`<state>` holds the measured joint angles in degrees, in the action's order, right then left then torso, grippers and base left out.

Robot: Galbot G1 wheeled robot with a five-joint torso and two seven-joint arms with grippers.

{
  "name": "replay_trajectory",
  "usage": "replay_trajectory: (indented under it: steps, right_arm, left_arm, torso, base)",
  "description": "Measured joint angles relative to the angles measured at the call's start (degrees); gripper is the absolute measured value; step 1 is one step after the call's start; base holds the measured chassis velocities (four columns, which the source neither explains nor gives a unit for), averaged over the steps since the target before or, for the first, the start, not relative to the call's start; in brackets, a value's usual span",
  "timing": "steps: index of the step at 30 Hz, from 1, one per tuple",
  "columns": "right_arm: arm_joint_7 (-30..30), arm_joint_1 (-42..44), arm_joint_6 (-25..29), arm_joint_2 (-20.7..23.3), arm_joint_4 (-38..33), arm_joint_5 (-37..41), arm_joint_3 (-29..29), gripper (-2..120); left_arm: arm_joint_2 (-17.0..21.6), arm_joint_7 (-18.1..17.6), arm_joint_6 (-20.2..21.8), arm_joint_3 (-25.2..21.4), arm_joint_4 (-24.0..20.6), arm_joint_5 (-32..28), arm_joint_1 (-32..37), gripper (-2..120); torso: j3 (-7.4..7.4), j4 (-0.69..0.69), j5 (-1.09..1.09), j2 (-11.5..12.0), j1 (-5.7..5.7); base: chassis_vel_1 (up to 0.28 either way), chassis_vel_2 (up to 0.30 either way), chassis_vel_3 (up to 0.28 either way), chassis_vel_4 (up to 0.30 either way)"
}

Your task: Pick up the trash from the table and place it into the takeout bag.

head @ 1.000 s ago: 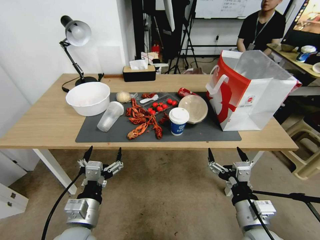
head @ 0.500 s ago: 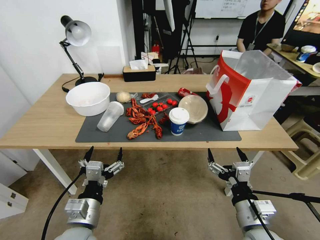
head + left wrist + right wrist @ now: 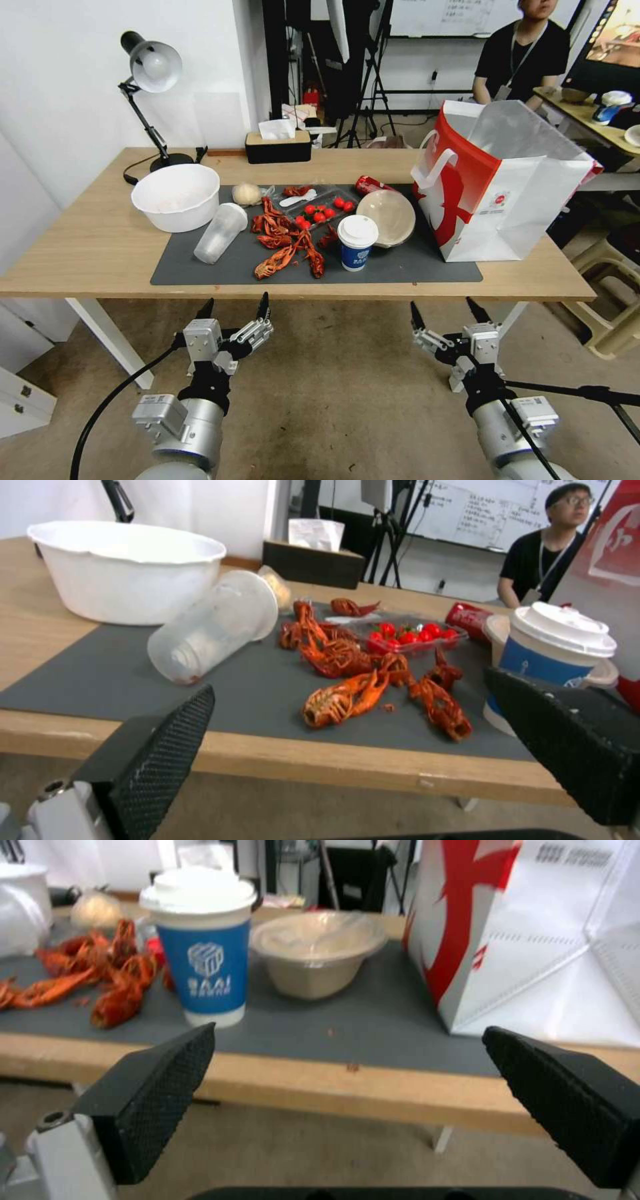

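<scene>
Red and white, standing upright at the right end of the table (image 3: 100,253) with one corner on the grey mat (image 3: 413,267): takeout bag (image 3: 527,207), mouth gaping, clear liner showing, whatever is inside staying hidden behind its walls. Being cut off at the edge of both wrist views, showing little beyond red panels and white paper.

Sitting just left of the bag: beige bowl (image 3: 388,215), closed under a clear cover, contents too hazy to make out. Peeking out from behind it: red drink can, mostly blocked. Standing upright just in front of the bowl: blue-and-white paper cup (image 3: 357,243), white lid concealing any contents.

Lying on its side at the left of the mat: clear plastic cup (image 3: 219,233), carrying only a reddish smear at its base. Sprawling between the two cups: red crayfish shells (image 3: 287,240). Holding small red tomatoes behind them: shallow clear tray (image 3: 323,207). Resting at the mat's far left corner: large white bowl (image 3: 177,197), inside looking pale and unclear.

Hovering in front of the near table edge, well apart from everything: left gripper (image 3: 235,303), facing the shells, and right gripper (image 3: 443,305), facing the paper cup and bowl, both spreading their fingers wide and gripping nothing.
</scene>
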<state>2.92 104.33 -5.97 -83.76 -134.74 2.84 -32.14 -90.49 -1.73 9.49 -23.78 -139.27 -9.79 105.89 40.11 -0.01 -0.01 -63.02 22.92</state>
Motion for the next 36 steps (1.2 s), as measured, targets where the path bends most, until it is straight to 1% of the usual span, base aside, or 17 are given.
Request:
replay_trajectory:
  steps: [1,2,3,4,5,6,7,8,36]
  right_arm:
    - [1.1,0.5,-2.3,0.7,-1.1,1.1,-0.3,100]
    - [0.3,0.1,-0.5,0.4,-0.5,0.3,-0.1,100]
    - [0.3,0.1,-0.5,0.4,-0.5,0.3,-0.1,100]
    - [0.9,0.3,-1.9,0.8,-1.0,0.7,-0.3,100]
    - [2.7,0.9,-5.3,1.8,-2.6,2.0,-0.6,100]
    - [2.7,0.9,-5.3,1.8,-2.6,2.0,-0.6,100]
    - [4.2,1.4,-8.3,2.6,-3.9,3.2,-1.0,100]
    - [4.3,1.5,-8.5,2.7,-4.0,3.3,-1.0,100]
    - [4.0,1.3,-7.9,2.4,-3.6,2.7,-1.0,100]
  left_arm:
    - [-0.1,0.0,0.0,0.0,-0.4,0.0,0.2,100]
    - [-0.1,-0.1,-0.1,-0.1,-0.7,-0.1,0.3,100]
    - [-0.1,-0.1,-0.1,-0.1,-0.7,-0.1,0.3,100]
    - [-0.1,-0.1,-0.2,-0.2,-0.8,-0.1,0.3,100]
    - [-0.1,-0.1,-0.2,-0.2,-0.8,-0.1,0.3,100]
    - [-0.1,-0.1,-0.2,-0.2,-0.8,-0.1,0.3,100]
    - [-0.1,0.0,-0.4,-0.3,-0.8,0.0,0.4,100]
    - [-0.1,0.0,-0.5,-0.3,-0.8,0.0,0.4,100]
    - [-0.2,0.3,-0.9,-0.6,-0.6,0.3,0.4,100]
  torso:
    - [0.00,0.01,-0.01,0.0,0.00]
    - [0.00,0.01,0.06,0.0,-0.01]
    - [0.00,0.01,0.06,0.0,-0.01]
    - [0.00,0.01,0.05,0.0,0.00]
    - [0.00,0.01,0.00,0.0,0.00]
    - [0.00,0.01,0.00,0.0,0.00]
    - [0.00,0.01,0.02,0.0,0.00]
    - [0.00,0.01,0.02,0.0,0.00]
    - [0.00,0.01,0.02,0.0,0.00]
  base:
    - [0.000,0.000,0.000,0.000]
    - [0.000,0.000,0.000,0.000]
    - [0.000,0.000,0.000,0.000]
    - [0.000,0.000,0.000,0.000]
    - [0.000,0.000,0.000,0.000]
    - [0.000,0.000,0.000,0.000]
    - [0.000,0.000,0.000,0.000]
    - [0.000,0.000,0.000,0.000]
    - [0.000,0.000,0.000,0.000]
